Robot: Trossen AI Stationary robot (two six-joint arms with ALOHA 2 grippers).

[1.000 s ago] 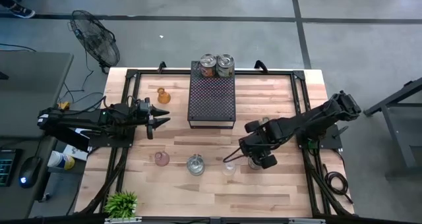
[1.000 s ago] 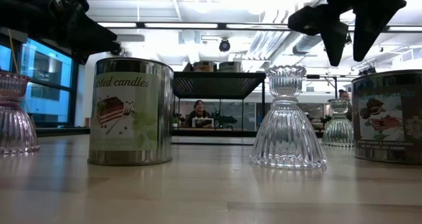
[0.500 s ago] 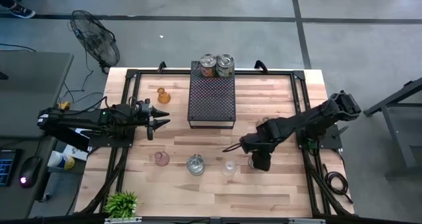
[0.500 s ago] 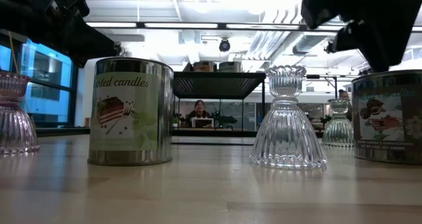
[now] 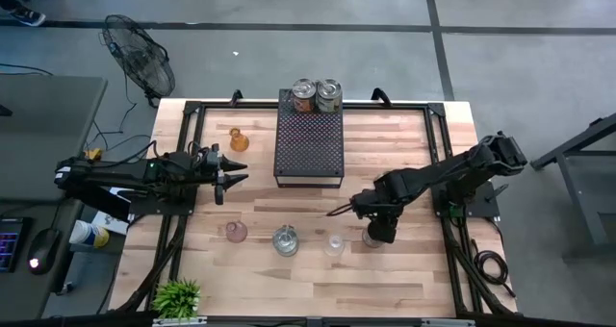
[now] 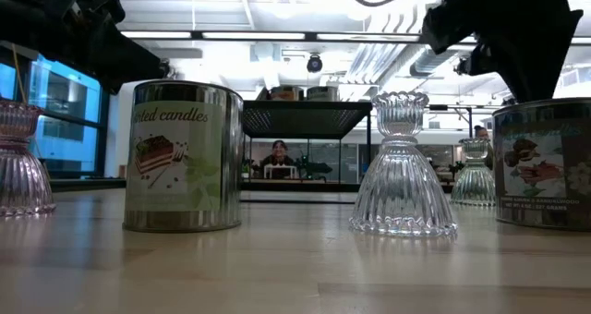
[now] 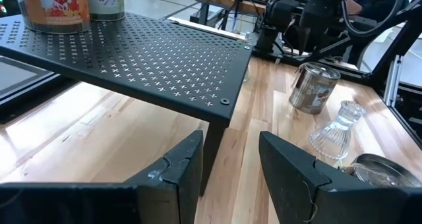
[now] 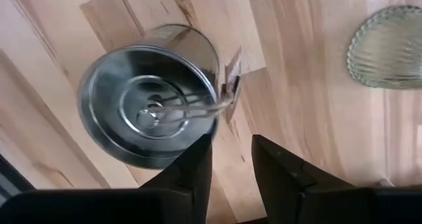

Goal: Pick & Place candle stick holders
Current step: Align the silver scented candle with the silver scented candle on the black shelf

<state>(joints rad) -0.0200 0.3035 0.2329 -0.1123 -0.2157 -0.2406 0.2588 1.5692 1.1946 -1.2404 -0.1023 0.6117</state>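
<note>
- Glass, ribbed and bell-shaped: the clear candle stick holder [image 6: 403,166] stands upright at centre right of the low view, between two candle tins. In the high view it sits at lower centre [image 5: 334,244].
- More holders: a pinkish one [image 5: 236,232] at lower left of centre, and an amber one [image 5: 237,139] just left of the black tray [image 5: 310,144].
- Judgement: light, rigid, slick and breakable. The narrow neck under the fluted cup looks like the best grasp point; the flared skirt would likely slip. Use a gentle squeeze.
- Right gripper [image 8: 231,145]: fingers slightly apart with bare wood between them, holding nothing. It hangs over a silver tin [image 8: 148,115], with the clear holder just beside it.
- Left gripper [image 7: 231,145]: fingers apart and empty, waiting at the tray's left edge.
</note>
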